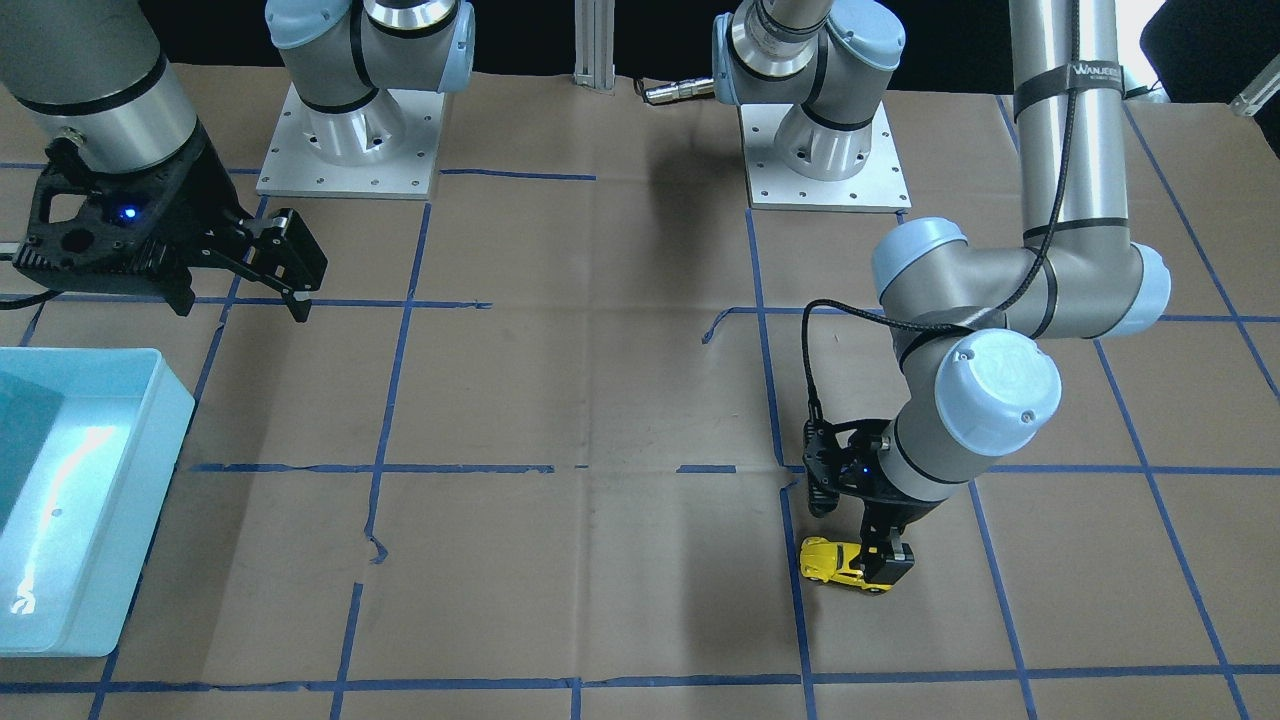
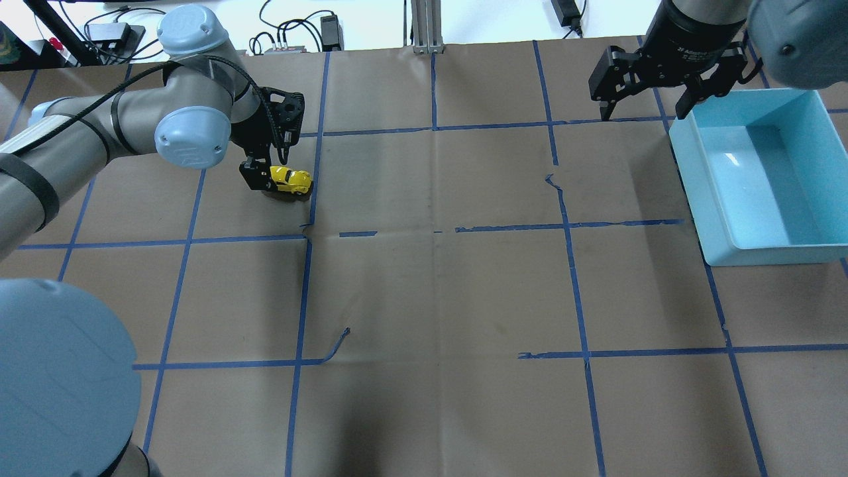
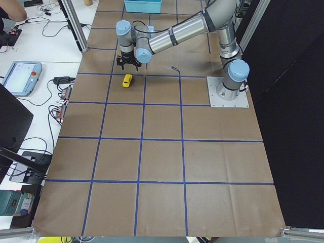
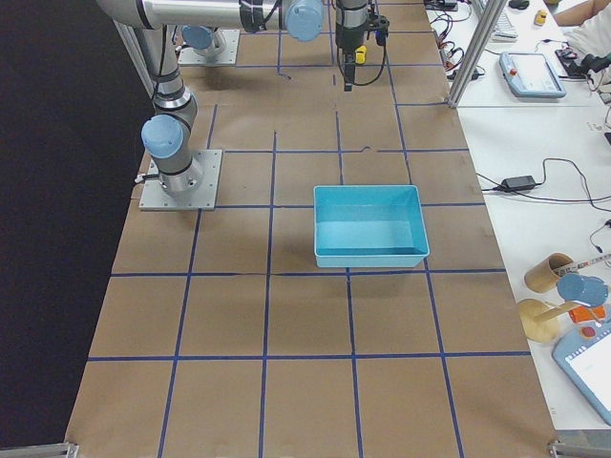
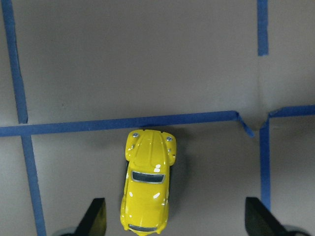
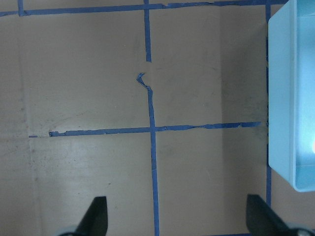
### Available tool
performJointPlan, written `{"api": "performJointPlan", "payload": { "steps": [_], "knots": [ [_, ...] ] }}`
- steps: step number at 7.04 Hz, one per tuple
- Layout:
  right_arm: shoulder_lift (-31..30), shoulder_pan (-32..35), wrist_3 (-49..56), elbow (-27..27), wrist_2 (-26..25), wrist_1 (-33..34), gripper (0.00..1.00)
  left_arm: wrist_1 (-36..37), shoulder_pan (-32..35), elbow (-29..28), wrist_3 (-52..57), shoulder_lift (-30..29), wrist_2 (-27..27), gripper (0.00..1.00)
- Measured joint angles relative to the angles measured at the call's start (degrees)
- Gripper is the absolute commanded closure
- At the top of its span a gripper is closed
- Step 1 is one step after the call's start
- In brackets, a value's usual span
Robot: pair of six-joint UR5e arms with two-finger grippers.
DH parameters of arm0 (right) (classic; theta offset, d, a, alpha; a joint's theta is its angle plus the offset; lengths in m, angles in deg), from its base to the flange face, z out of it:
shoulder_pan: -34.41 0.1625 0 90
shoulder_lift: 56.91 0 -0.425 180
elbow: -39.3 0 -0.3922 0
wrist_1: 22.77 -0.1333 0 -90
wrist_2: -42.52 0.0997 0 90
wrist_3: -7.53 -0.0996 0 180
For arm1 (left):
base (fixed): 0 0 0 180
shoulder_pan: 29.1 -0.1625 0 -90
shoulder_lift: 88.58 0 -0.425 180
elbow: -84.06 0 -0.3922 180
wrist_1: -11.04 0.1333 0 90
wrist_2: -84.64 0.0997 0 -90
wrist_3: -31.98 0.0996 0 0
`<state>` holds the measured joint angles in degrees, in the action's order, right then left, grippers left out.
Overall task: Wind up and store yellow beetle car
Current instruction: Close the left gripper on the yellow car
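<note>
Item: yellow beetle car (image 5: 147, 196), upright on its wheels on the taped brown table (image 2: 437, 291) on the robot's left side. It sits below the wide-spread fingers of the left gripper (image 5: 177, 211), which grips nothing, and nearer one finger than the other. Container: light-blue bin (image 2: 768, 255) on the robot's right side, well apart from the car, its glossy floor showing a streak of glare. The right gripper (image 2: 642, 109) hangs just beside its far corner, fingers spread, holding nothing.

On the table (image 2: 430, 298), the beetle car (image 2: 290, 179) lies far left, the bin (image 2: 705, 192) far right.
</note>
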<state>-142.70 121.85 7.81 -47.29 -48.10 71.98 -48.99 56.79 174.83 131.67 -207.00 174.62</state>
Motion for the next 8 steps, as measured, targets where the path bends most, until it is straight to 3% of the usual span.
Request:
{"api": "performJointPlan", "payload": {
  "steps": [4,5,7,8],
  "knots": [
    [-0.1,-0.1,0.0,-0.1,0.1,-0.1,0.00,5.6,-0.1,-0.6,2.7,-4.9,-0.4,0.12],
    [-0.1,-0.2,0.0,-0.1,0.1,-0.1,0.00,5.8,-0.2,-0.6,2.6,-5.2,-0.4,0.28],
    [-0.4,-0.1,0.0,-0.2,0.2,-0.1,0.00,6.0,-0.2,-0.6,2.7,-5.3,-0.5,0.39],
    [-0.6,0.0,0.0,-0.2,0.2,-0.1,0.00,6.0,-0.3,-0.7,2.9,-5.4,-0.5,0.40]
  ]
}}
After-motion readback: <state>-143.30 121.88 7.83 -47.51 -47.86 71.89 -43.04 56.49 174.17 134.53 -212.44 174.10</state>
